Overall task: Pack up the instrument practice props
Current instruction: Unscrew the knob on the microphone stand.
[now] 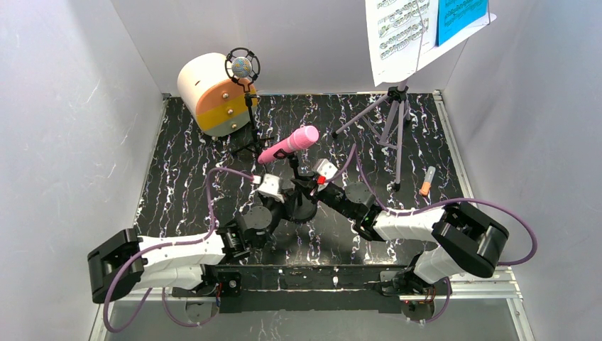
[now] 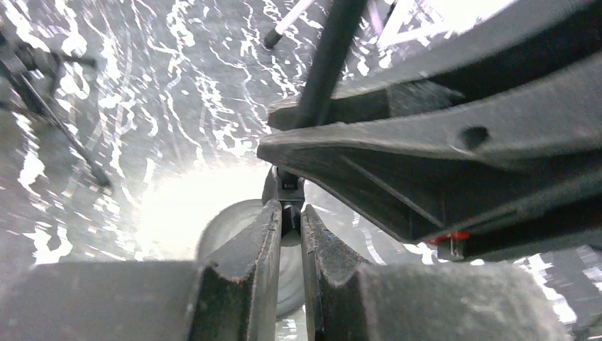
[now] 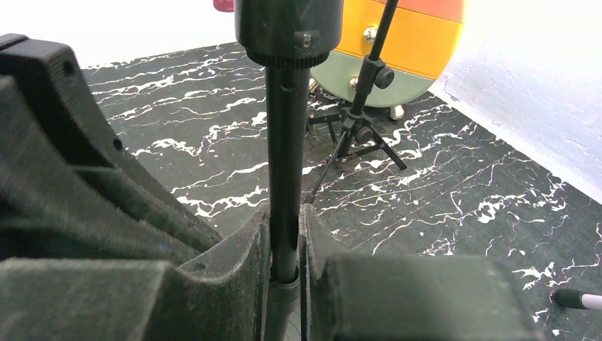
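The pink toy microphone (image 1: 288,145) sits tilted on a thin black stand (image 1: 294,170) with a round base, at the table's middle. My left gripper (image 1: 286,197) is shut on the stand's black joint (image 2: 289,202), well above the round base (image 2: 227,224). My right gripper (image 1: 307,186) is shut on the stand's pole (image 3: 285,163), slightly higher up. The purple silver-headed microphone (image 1: 242,67) stands on its black tripod (image 1: 250,138) at the back left; the tripod also shows in the right wrist view (image 3: 357,131). The lilac music rack (image 1: 392,117) holds white (image 1: 397,35) and blue (image 1: 460,18) pages at the back right.
The cream cylinder box (image 1: 208,92) with its orange-grey face stands at the back left, behind the tripod; it also shows in the right wrist view (image 3: 401,39). An orange-white marker (image 1: 427,181) lies at the right near the rack's leg. White walls close in three sides.
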{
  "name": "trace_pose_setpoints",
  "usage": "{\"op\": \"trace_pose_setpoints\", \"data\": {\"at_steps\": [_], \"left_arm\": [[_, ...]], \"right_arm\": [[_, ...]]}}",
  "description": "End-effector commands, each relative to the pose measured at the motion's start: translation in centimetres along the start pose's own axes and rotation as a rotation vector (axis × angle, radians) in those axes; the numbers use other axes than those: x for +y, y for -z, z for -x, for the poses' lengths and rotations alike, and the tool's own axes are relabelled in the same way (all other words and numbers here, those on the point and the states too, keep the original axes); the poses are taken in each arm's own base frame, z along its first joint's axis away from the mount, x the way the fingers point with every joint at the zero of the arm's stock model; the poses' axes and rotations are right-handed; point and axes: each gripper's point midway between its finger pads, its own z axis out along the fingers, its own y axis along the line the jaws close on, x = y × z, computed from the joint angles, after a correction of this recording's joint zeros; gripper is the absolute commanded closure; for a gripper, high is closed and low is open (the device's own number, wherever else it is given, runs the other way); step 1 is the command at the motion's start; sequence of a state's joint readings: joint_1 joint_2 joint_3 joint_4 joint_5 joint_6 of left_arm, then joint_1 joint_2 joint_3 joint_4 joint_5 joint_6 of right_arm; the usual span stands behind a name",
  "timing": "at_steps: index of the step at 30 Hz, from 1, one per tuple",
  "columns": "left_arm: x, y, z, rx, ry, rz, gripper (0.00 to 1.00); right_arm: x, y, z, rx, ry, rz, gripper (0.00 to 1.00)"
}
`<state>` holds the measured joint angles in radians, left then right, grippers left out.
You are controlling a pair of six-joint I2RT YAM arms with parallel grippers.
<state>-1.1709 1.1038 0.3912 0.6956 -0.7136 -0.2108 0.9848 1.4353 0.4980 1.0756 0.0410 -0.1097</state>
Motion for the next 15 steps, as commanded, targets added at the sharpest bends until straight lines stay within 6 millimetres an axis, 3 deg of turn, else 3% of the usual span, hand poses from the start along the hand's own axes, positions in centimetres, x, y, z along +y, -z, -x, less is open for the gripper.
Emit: {"op": "trace_pose_setpoints", "data": {"at_steps": [1,8,15], "left_arm": [[2.5,-0.1,-1.7,0.031,0.441,0.095,1.00],[2.2,-0.8,-3.1,0.084,0.873,0.088,1.00],[3.0,-0.5,-4.7,0.094,1.174,0.138,1.00]], "right_arm": [[1.4,2.9,-9.4,0.333,0.010,0.052,0.99],[1.4,2.8,-9.5,0.339,0.006,0.053,0.99],[1.4,2.8,-9.5,0.338,0.006,0.054,0.99]]}}
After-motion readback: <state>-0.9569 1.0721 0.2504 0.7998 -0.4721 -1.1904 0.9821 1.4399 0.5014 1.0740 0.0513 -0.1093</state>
